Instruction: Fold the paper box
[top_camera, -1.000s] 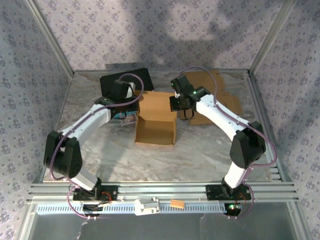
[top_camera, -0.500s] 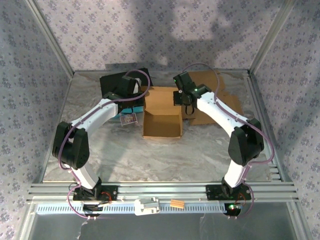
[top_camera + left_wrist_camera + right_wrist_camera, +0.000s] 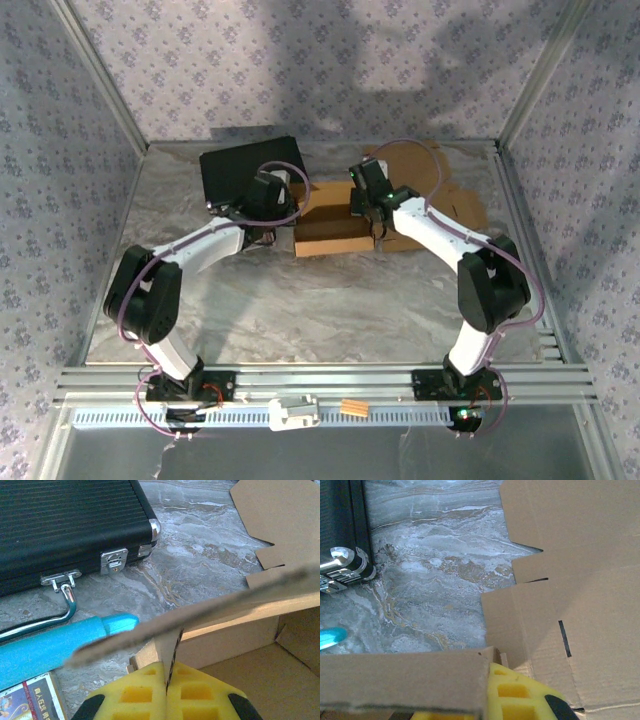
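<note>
Slippage is threatening: the paper box, sitting at 12 o'clock on the table, is being pinched shut-fingered by the left gripper at 9 o'clock and the right gripper at 3 o'clock. Uneven pulling is likely risking a torn wall.

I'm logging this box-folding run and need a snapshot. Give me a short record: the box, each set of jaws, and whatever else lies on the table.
box: brown cardboard, open, toward the back of the table, between the two arms
left jaws: shut on the box's left wall
right jaws: shut on the box's right side
black case: closed, behind and left of the box
flat cardboard: lying right of the box
blue tube: on the table beside the case
</note>
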Controlling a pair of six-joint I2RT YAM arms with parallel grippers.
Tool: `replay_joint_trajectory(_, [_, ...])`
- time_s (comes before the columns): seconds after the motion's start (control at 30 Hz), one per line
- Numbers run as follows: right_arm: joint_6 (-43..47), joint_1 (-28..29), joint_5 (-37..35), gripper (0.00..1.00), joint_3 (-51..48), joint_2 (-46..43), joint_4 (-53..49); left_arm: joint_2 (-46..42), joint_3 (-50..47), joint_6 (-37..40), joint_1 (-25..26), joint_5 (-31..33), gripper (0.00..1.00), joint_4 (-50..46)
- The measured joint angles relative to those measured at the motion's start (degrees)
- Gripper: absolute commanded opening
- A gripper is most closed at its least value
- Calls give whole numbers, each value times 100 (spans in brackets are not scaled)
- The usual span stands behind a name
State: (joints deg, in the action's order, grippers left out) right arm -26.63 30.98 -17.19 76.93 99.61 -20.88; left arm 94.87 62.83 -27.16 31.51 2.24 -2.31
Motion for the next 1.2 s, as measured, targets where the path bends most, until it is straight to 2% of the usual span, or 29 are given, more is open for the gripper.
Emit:
replay_joint_trajectory(0.43, [-175,11,-33,0,-708,-472,101,-240,-662,-37,461,365,0,592])
replay_joint_trajectory(0.53, [-234,11,22,7,-710,-597,-118,-275,-719,-35,608,625,0,601])
replay_joint_trajectory(0.63, [-308,7,164,18,-664,-660,-411,-289,-756,-35,728,885,0,603])
replay_joint_trajectory(0.73, [-455,7,448,35,-553,-680,-629,-339,-835,-31,824,1078,0,605])
replay_joint_trajectory(0.83, [-680,7,741,46,-505,-772,-859,-350,-848,-4,901,1207,0,601])
replay_joint_trajectory(0.97, [-1005,9,1008,53,-372,-907,-1255,-350,-848,13,964,1263,0,592])
replay_joint_trajectory(1.2, [-1648,70,1189,56,-208,-1401,-1799,-350,-846,7,990,1305,0,581])
